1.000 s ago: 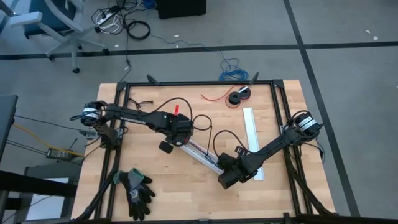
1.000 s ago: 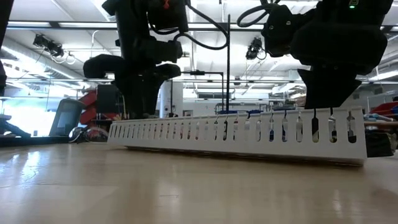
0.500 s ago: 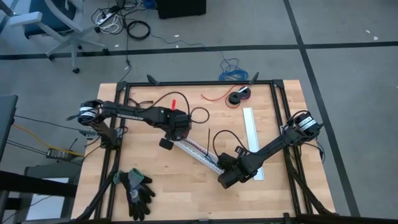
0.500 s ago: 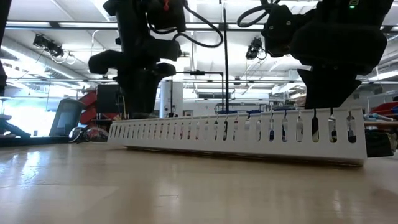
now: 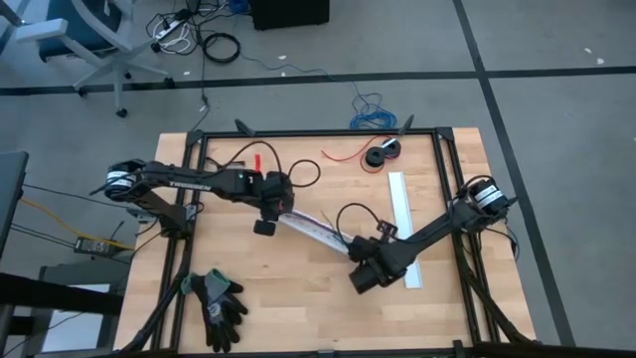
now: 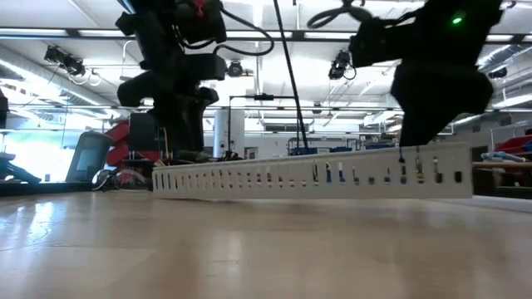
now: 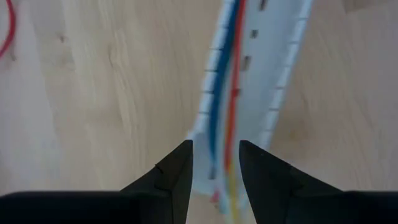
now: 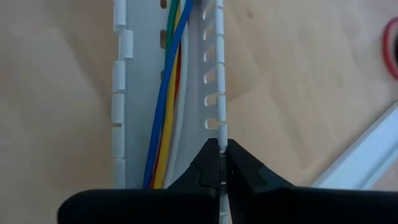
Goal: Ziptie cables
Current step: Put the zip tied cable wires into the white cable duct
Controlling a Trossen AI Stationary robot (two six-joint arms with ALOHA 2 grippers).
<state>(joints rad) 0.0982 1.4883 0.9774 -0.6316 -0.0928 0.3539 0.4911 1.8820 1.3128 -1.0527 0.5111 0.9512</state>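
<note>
Cables [image 8: 166,93] lying along the inside of a white slotted duct [image 5: 316,232] mid-table (blue, yellow, red, green strands visible). Right gripper [image 8: 221,163] clamped on the duct's side wall at one end. Left gripper [image 7: 214,163] at the other end, fingers [image 7: 177,168] apart, straddling the duct without clear contact.

1. The grey floor [image 5: 556,89] has dark lines running across it.
2. A white and blue office chair [image 5: 84,35] stands on the floor, well apart from the light wooden table [image 5: 298,308].
3. A black box [image 5: 289,12] and tangled cords [image 5: 194,35] lie nearby.
4. Long ceiling lights [image 6: 75,33] shine over what may be a workshop.
</note>
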